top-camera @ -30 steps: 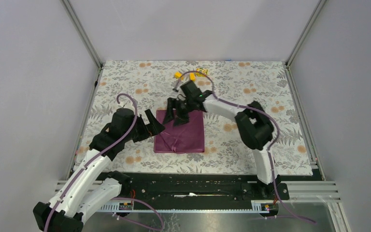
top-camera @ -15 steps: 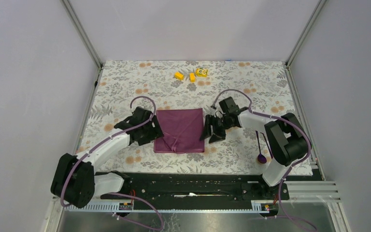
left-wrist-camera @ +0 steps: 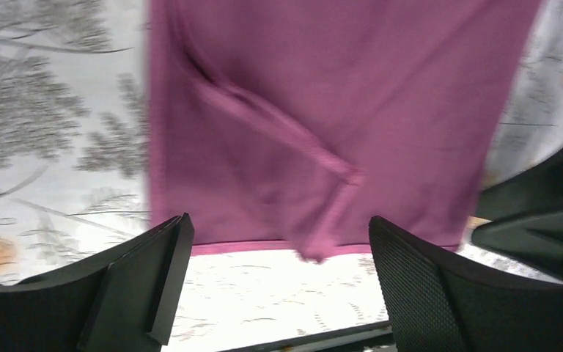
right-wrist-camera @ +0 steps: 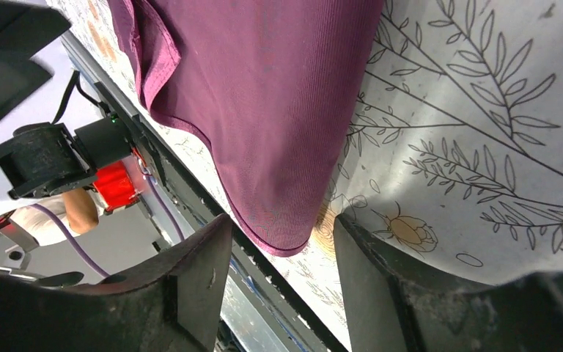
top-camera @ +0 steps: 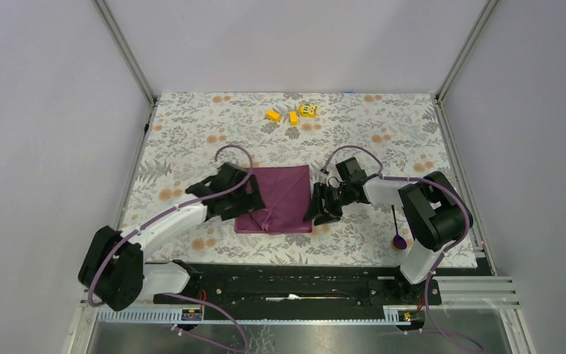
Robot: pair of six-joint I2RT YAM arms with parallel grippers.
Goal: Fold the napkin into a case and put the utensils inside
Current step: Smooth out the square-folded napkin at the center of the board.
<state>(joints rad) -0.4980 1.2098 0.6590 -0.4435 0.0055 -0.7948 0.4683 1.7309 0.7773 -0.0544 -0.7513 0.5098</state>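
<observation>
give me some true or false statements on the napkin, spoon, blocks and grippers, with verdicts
1. The napkin lies spread on the tablecloth between the two grippers. True.
2. The spoon is tucked inside the napkin. False: it lies on the tablecloth by the right arm, apart from the napkin.
3. Three yellow blocks sit at the far side. True.
4. The left gripper is shut on the napkin. False: its jaws stand open at the napkin's left edge.
5. The right gripper is at the napkin's right edge, jaws apart. True.
</observation>
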